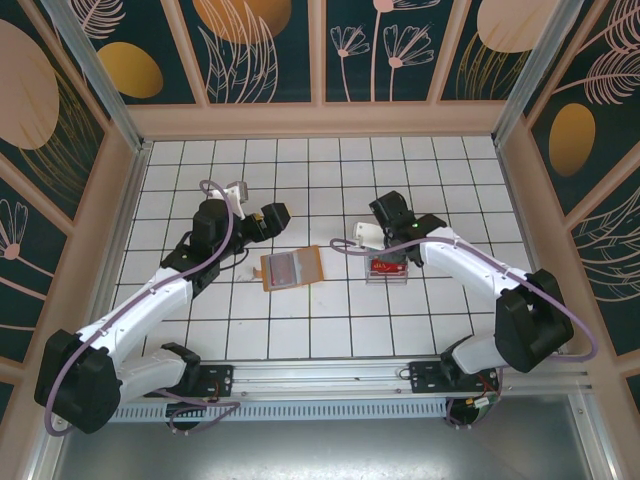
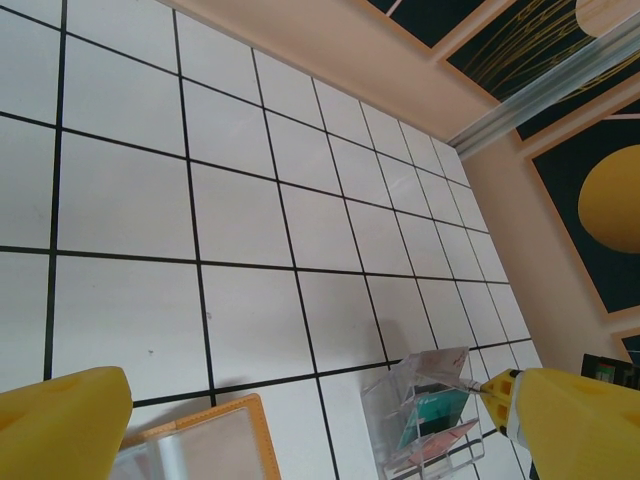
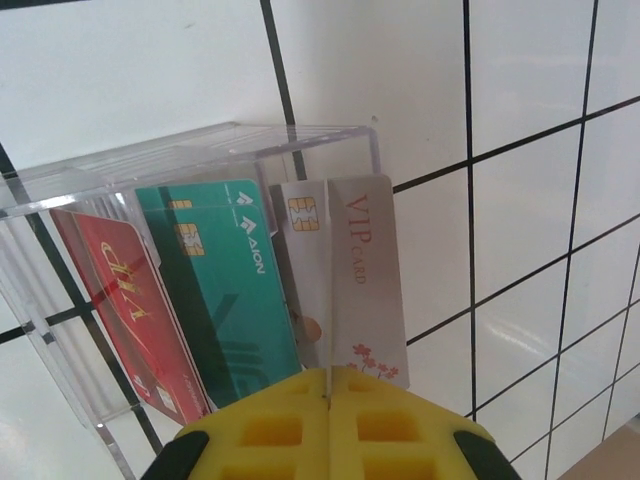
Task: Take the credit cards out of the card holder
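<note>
The card holder (image 1: pixel 290 268) lies open on the tiles, tan-orange with a clear pocket; its corner (image 2: pixel 205 440) is at the bottom of the left wrist view. My right gripper (image 1: pixel 389 254) (image 3: pixel 328 375) is shut on the lower edge of a pale "VIP" credit card (image 3: pixel 365 270), which stands at the right end of a clear plastic box (image 3: pixel 200 150). A teal card (image 3: pixel 225 280) and a red card (image 3: pixel 120 300) lean inside that box. My left gripper (image 1: pixel 270 218) (image 2: pixel 320 430) is open, hovering just beyond the holder with nothing between its fingers.
The clear box (image 1: pixel 387 270) (image 2: pixel 430 420) sits right of the holder on the white tiled table (image 1: pixel 330 180). Wooden walls (image 1: pixel 320 120) enclose the table at the back and both sides. Open tiles stretch behind and in front of both objects.
</note>
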Robot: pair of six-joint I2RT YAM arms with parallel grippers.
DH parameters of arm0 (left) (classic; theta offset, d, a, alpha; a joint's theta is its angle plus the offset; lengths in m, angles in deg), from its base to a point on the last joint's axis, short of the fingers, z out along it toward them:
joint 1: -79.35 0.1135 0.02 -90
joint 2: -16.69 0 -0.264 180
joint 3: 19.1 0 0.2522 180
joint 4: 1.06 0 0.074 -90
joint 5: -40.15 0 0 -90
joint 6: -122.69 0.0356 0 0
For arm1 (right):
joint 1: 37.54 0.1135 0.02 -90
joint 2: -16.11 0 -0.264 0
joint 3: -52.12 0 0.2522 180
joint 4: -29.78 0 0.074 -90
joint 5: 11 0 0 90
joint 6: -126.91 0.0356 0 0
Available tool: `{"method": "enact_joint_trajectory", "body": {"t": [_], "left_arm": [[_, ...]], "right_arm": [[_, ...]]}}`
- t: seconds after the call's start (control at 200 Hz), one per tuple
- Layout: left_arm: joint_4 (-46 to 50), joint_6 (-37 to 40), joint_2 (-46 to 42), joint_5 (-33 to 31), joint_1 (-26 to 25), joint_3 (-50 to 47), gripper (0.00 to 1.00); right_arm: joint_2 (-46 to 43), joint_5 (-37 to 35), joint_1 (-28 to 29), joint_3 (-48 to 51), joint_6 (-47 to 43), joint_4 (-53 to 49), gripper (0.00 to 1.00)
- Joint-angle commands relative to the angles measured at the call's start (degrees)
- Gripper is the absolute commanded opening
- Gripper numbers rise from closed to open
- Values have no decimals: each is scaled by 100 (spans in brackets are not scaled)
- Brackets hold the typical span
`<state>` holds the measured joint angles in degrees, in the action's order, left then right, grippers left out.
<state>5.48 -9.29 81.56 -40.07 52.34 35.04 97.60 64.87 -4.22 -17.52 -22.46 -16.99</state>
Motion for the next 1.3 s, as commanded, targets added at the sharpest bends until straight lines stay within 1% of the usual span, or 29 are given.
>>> {"method": "enact_joint_trajectory", "body": {"t": [0.0, 0.2, 0.22, 0.265, 0.28, 0.3, 0.395, 0.566, 0.716, 0.846, 0.931, 1.021, 1.136, 1.186, 1.216, 1.296], "left_arm": [[-69, 142, -99, -46, 2, -72, 98], [-86, 133, -115, -46, 4, -126, 98], [-86, 137, -116, -46, 2, -141, 98], [-95, 122, -123, -47, 8, -143, 98], [-102, 119, -124, -47, 4, -149, 98], [-104, 118, -122, -46, 2, -153, 99], [-104, 111, -121, -38, 2, -153, 99], [-95, 111, -118, -31, 2, -153, 99], [-70, 120, -96, -29, 2, -127, 98], [-10, 123, -72, -71, 2, -90, 99], [72, 121, -46, -113, 2, -81, 98], [278, 136, -9, -227, 2, -44, 98], [543, 124, -13, -373, 5, -46, 98], [639, 88, -34, -423, 2, -82, 98], [681, 72, -50, -433, 7, -98, 98], [786, -47, -70, -421, 2, -159, 99]], "right_arm": [[129, -70, 32, -54, -165, -162, 0], [187, -35, 19, 7, -54, -30, 0], [187, -57, 18, 21, -37, 13, 8], [209, -100, 18, 33, 21, 78, 28], [212, -101, 17, 31, 29, 98, 32], [215, -108, 10, 39, 38, 131, 33], [251, -251, -35, 55, 140, 409, 37], [357, -532, -154, 123, 274, 875, 39], [384, -521, -166, 45, 489, 983, 40], [342, -198, -165, -340, 1309, 966, 40], [293, 211, -167, -556, 1987, 961, 39], [245, 699, -166, -721, 2913, 982, 38], [165, 1245, -165, -711, 3988, 1173, 34], [137, 1299, -160, -660, 4500, 1297, 34], [124, 1555, -165, -645, 4748, 1328, 34], [130, 1841, -28, -580, 5518, 1485, 33]]}}
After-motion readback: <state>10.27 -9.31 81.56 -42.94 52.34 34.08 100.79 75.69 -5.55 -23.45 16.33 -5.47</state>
